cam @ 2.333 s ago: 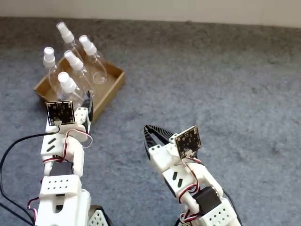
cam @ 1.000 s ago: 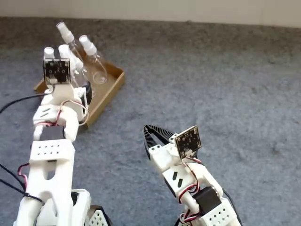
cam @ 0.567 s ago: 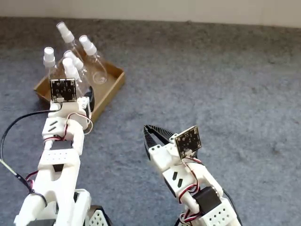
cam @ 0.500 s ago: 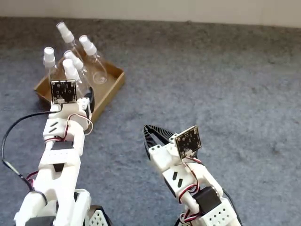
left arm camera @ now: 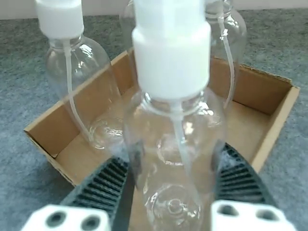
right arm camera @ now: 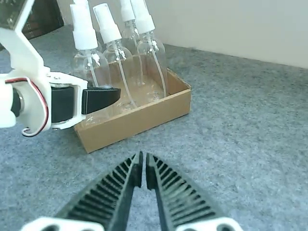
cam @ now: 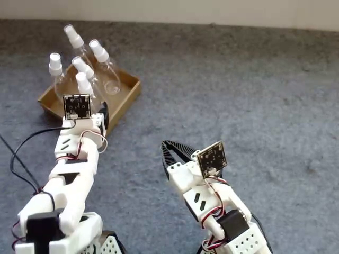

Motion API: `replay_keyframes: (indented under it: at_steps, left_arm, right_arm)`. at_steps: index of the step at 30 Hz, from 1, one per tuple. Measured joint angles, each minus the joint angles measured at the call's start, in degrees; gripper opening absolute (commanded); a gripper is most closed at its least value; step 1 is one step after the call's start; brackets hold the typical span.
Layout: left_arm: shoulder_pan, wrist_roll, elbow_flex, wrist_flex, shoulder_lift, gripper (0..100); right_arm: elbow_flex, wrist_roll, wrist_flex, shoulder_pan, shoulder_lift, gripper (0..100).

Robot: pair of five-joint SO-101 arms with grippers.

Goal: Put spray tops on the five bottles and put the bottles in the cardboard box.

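Check the left gripper (left arm camera: 173, 159): clamped on bottle 5 (left arm camera: 173, 120), with ribbed jaws pressed against both flanks below the fitted spray top (left arm camera: 171, 53). Locate bottle 5 in the high view at the 6 o'clock edge of the cardboard box (cam: 127, 102), upright; cannot confirm whether seated on the box floor. Count 4 other capped bottles (cam: 108, 75) standing in the box toward 12 o'clock. Find the box at 10 o'clock on the grey carpet (cam: 238, 95). Note the right gripper (right arm camera: 144, 168) at 6 o'clock, closed on nothing, well apart from the work. Treat as the final placing step. Next, judge seating, spread the jaws, then withdraw toward 6 o'clock without clipping neighbouring tops.
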Motion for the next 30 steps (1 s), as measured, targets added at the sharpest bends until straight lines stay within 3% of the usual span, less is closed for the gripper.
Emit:
replay_keyframes:
  at_steps: [18, 25, 30]
  left_arm:
    - [0.0, 0.0, 1.3, -8.1, 6.6, 7]
    - [-0.1, -0.1, 3.0, -8.3, 6.5, 23]
    - [-0.1, -0.1, 3.2, -8.3, 6.5, 24]
  right_arm:
    - [0.0, 0.0, 0.0, 0.0, 0.0, 1.1]
    - [0.0, 0.0, 0.0, 0.0, 0.0, 1.1]
    - [0.0, 0.0, 0.0, 0.0, 0.0, 1.1]
